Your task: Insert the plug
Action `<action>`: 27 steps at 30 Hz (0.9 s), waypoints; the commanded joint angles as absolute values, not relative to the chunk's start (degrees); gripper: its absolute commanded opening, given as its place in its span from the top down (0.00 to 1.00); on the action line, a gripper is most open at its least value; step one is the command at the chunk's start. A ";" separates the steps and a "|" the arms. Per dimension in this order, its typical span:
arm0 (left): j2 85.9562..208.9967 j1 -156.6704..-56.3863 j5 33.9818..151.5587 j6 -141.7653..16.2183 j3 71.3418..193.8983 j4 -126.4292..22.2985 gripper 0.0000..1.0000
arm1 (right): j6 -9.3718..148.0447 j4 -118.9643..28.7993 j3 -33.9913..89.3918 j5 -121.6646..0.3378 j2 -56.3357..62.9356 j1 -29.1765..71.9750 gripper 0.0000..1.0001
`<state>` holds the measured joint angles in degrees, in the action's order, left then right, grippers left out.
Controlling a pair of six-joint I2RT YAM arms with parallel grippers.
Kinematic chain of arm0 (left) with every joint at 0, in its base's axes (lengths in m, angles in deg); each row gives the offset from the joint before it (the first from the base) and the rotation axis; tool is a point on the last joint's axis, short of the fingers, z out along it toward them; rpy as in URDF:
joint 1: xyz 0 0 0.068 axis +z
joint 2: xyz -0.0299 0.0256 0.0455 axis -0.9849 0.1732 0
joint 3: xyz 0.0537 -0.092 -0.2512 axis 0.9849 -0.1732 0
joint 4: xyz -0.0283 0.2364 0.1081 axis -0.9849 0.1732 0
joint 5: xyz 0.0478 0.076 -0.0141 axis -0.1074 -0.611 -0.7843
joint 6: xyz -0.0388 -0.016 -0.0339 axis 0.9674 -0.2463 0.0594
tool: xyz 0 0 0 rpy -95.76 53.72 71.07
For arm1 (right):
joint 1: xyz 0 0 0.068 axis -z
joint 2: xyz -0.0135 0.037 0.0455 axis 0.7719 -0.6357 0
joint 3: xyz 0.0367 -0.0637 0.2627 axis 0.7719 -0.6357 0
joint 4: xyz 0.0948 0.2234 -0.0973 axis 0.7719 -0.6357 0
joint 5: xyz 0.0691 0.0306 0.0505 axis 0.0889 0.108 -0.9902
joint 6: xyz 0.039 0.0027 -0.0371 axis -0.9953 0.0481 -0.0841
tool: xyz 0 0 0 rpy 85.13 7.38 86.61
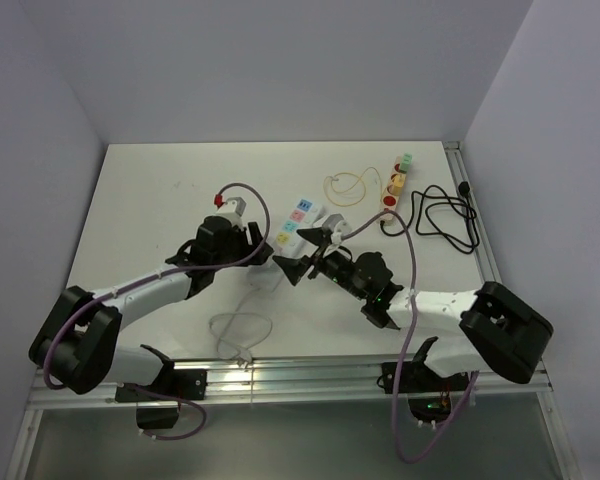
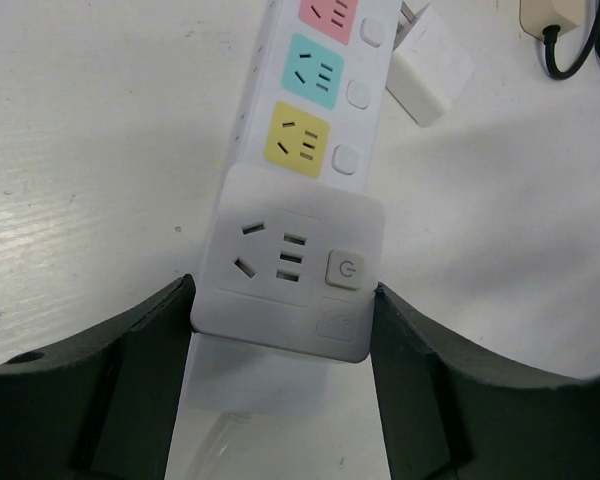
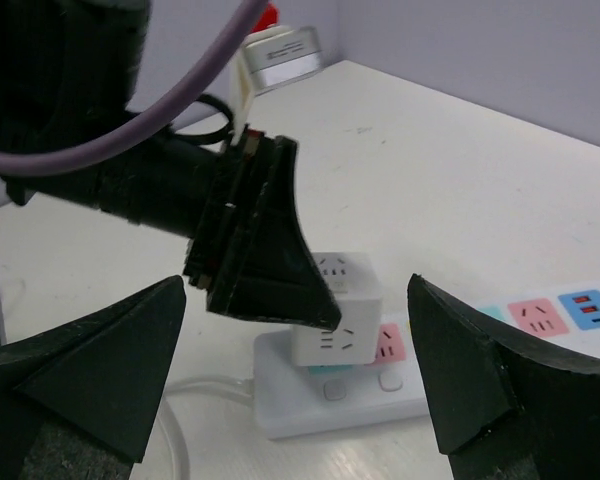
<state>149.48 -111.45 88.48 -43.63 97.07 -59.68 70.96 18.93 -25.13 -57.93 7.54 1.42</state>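
Note:
The plug (image 2: 295,265) is a white cube with socket faces and a power button. It sits on the near end of the white power strip (image 2: 315,90), beside the strip's yellow socket. My left gripper (image 2: 283,297) has its two dark fingers pressed against the cube's opposite sides. In the top view this gripper (image 1: 272,258) is at the strip's (image 1: 298,222) near end. My right gripper (image 3: 295,290) stands wide open and holds nothing. It hangs a little away from the cube (image 3: 345,305), with one left finger (image 3: 270,260) in front of it. In the top view it (image 1: 312,253) is just right of the strip.
A small white adapter block (image 2: 430,65) lies against the strip's right side. Further back are a cream strip with coloured plugs (image 1: 395,180), a yellowish cord (image 1: 348,186) and a coiled black cable (image 1: 442,215). The strip's white cord (image 1: 240,330) loops toward the front rail.

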 commanded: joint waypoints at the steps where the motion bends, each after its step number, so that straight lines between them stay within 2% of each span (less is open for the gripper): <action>1: 151.78 -113.69 84.78 -44.12 95.52 -56.29 0.66 | 68.51 9.57 -23.06 -56.88 12.39 4.20 0.02; 4: 153.98 -116.23 81.62 -42.98 94.21 -57.95 0.66 | 68.68 9.22 -24.11 -57.07 15.99 6.31 0.03; 10: 154.25 -120.28 76.61 -40.78 91.92 -60.51 0.66 | 64.74 -1.31 -20.43 -59.26 17.15 10.35 0.03; 12: 153.37 -121.86 74.23 -40.69 91.39 -60.51 0.66 | 62.98 -4.31 -17.89 -60.05 15.57 11.76 0.07; 15: 152.06 -123.27 72.47 -40.16 90.08 -61.47 0.67 | 62.26 -11.25 -13.06 -62.67 12.50 13.08 0.28; 16: 151.79 -123.62 71.95 -40.08 89.72 -61.82 0.67 | 62.35 -12.92 -12.17 -63.39 11.88 13.08 0.46; 21: 152.14 -126.52 68.17 -39.29 89.72 -61.74 0.66 | 61.48 -13.71 -8.23 -65.68 8.63 13.00 0.82; 22: 152.75 -127.31 67.73 -39.02 89.63 -61.83 0.66 | 61.47 -17.47 -6.73 -67.33 7.75 13.08 0.97; 23: 153.01 -127.66 67.37 -38.59 89.46 -61.91 0.67 | 61.65 -19.07 -5.32 -68.31 5.91 13.08 1.00; 27: 155.03 -129.16 65.79 -38.06 90.59 -61.92 0.66 | 59.89 -18.83 -4.07 -70.95 4.40 12.82 1.00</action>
<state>151.20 -127.78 67.10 -38.56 92.07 -71.11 61.34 -16.91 -6.07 -67.42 4.55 13.03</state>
